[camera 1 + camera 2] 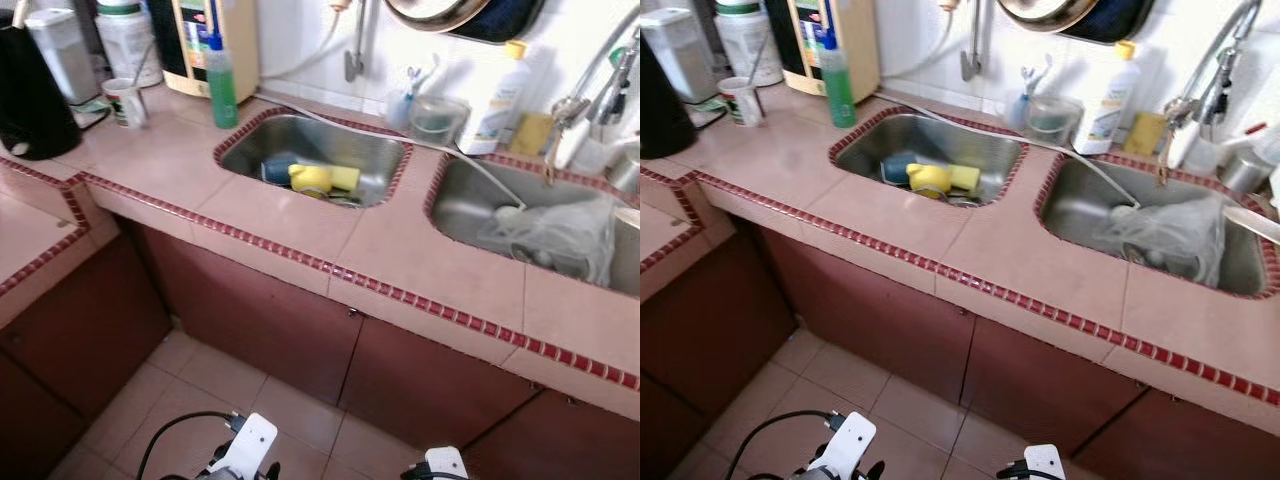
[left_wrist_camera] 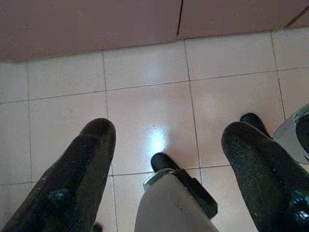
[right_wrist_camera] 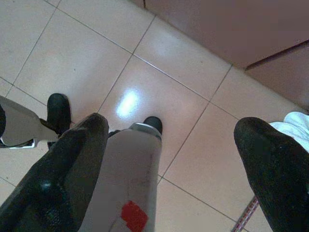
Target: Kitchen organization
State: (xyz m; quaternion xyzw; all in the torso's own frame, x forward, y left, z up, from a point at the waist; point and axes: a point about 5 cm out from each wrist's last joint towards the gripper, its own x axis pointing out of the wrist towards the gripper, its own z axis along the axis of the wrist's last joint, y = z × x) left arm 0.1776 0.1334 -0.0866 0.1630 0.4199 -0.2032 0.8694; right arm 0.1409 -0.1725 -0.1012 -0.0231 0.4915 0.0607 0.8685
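A pink tiled counter (image 1: 300, 215) with a red border holds two steel sinks. The left sink (image 1: 365, 150) contains a yellow sponge (image 1: 345, 177), a yellow object (image 1: 310, 177) and a blue item (image 1: 276, 168). In the right sink (image 1: 470, 205) lies a clear plastic bag (image 1: 560, 240). Both arms hang low near the floor. My left gripper (image 2: 166, 145) is open over the floor tiles, with nothing between its fingers. My right gripper (image 3: 171, 145) is open too, also above the tiles.
A green bottle (image 1: 220, 85), a cup (image 1: 125, 100), a black appliance (image 1: 30, 95) and a white jar (image 1: 125, 40) stand at the back left. A white bottle (image 1: 495, 95), a clear bowl (image 1: 437, 118) and a tap (image 1: 590, 75) sit behind the sinks. Brown cabinet doors (image 1: 300, 330) lie below.
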